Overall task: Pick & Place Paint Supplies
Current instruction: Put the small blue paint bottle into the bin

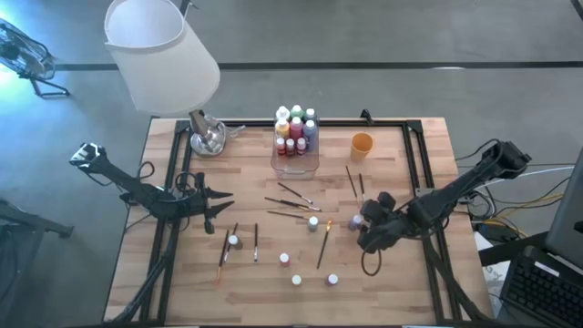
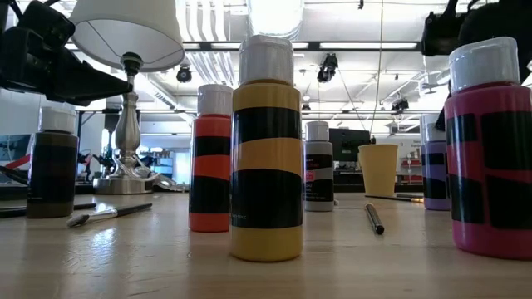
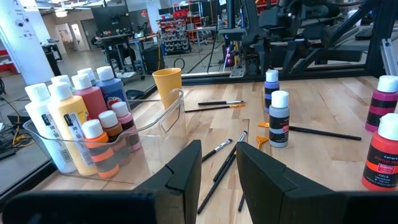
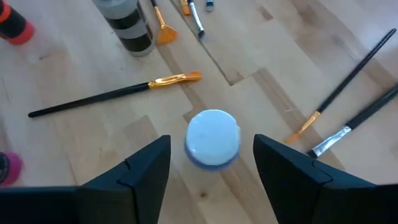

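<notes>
In the view from above, the right gripper (image 1: 366, 230) sits in the right middle of the frame, just over a purple bottle (image 4: 212, 138). Its own camera shows the bottle's white cap between the two fingers (image 4: 134, 171). The fingers are wide and do not touch the bottle.

The left gripper (image 1: 221, 197) waits at the left middle of the frame. Its fingers (image 3: 183, 174) have a small gap and hold nothing.

A clear box (image 1: 296, 157) near the top middle holds many paint bottles (image 1: 295, 128). An orange cup (image 1: 362, 144) stands to the right of it. More bottles (image 1: 283, 259) and thin brushes (image 1: 293, 195) lie spread in the middle of the table (image 1: 182, 292). A lamp (image 1: 160, 52) fills the upper left.
</notes>
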Controlling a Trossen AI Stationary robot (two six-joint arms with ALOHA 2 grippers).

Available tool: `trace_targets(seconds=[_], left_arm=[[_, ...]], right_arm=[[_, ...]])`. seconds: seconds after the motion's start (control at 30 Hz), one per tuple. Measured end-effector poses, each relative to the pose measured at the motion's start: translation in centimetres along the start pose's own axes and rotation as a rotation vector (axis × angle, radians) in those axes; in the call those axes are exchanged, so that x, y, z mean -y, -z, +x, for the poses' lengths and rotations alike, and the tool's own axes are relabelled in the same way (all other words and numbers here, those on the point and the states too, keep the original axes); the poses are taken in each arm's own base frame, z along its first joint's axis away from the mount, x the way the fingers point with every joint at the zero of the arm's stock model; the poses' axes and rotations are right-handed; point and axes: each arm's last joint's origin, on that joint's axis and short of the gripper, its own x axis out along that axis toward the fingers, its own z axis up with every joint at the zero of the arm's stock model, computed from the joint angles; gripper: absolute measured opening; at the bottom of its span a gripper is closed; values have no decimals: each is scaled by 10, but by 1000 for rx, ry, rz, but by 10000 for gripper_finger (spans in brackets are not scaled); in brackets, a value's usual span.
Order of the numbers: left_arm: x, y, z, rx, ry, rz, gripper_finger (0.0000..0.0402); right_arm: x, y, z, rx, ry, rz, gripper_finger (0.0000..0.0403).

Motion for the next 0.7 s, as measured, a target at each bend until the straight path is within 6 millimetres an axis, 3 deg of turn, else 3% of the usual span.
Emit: trace_targets(seconds=[0.7], left_arm=[[0,0,0,0,0,0,108]], right_arm=[[5,2,10,53,9,9,208]])
